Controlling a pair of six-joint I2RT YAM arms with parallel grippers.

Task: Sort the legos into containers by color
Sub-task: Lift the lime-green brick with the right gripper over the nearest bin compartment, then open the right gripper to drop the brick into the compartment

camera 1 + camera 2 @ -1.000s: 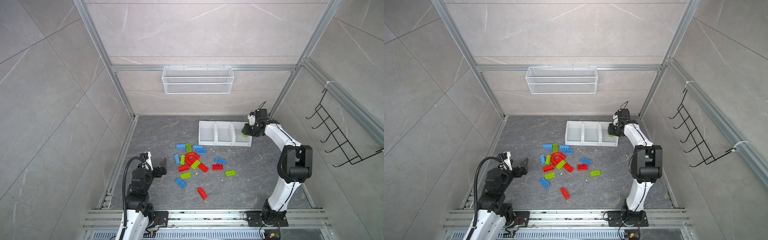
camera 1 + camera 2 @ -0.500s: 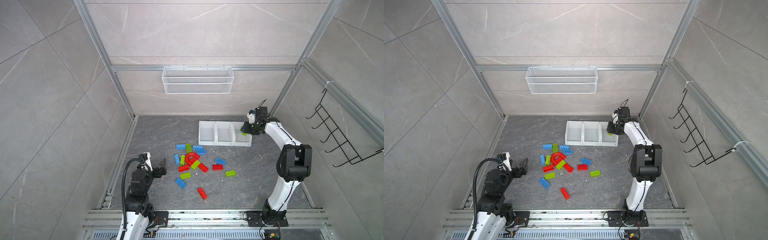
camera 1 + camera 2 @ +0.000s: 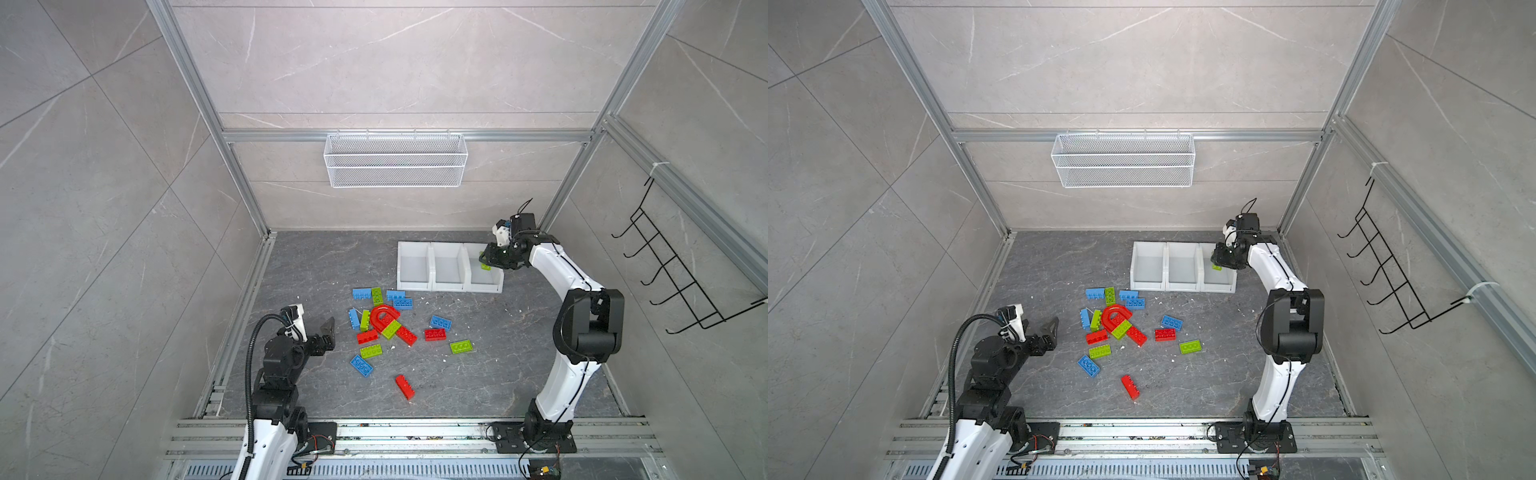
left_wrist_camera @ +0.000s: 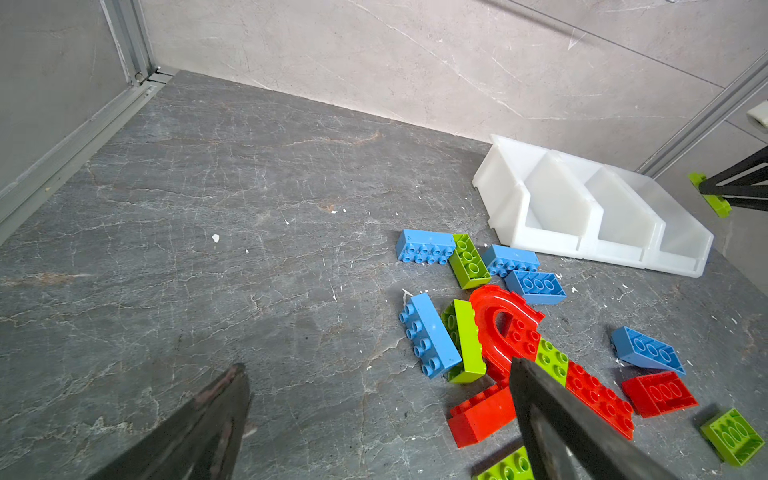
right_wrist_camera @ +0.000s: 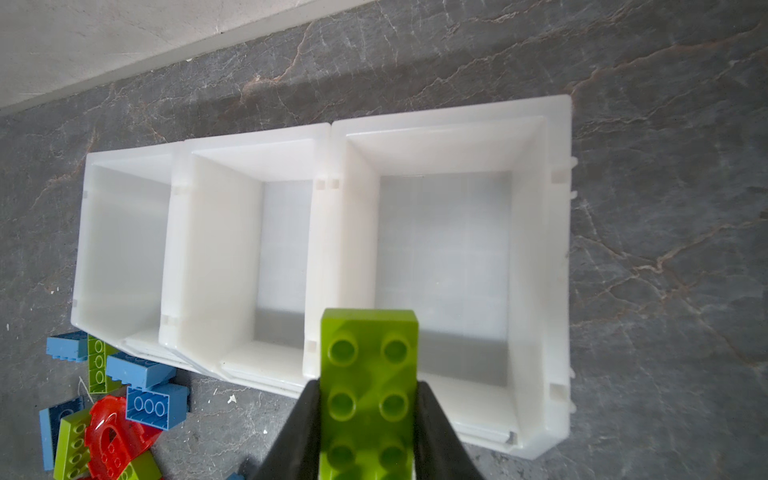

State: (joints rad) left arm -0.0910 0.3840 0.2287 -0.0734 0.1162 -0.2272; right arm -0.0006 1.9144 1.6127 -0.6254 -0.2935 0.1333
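Over bin [image 5: 536, 249] at 2 o'clock | right gripper [image 5: 368, 415] pinches green brick [image 5: 368, 365] by long sides | rigid, light, slick | left gripper [image 4: 376, 365] agape

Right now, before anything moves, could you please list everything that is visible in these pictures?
containers: three, white, empty, near back wall.
blue legos: six, blue, floor.
green legos: five, lime, floor.
held lego: one, lime, over right-end container.
red legos: four bricks, red, floor.
red arch: one, red, floor.
wire basket: one, white, back wall.
hook rack: one, black, right wall.
left gripper: one, black, open, empty, left side.
right gripper: one, black, shut on held lego.
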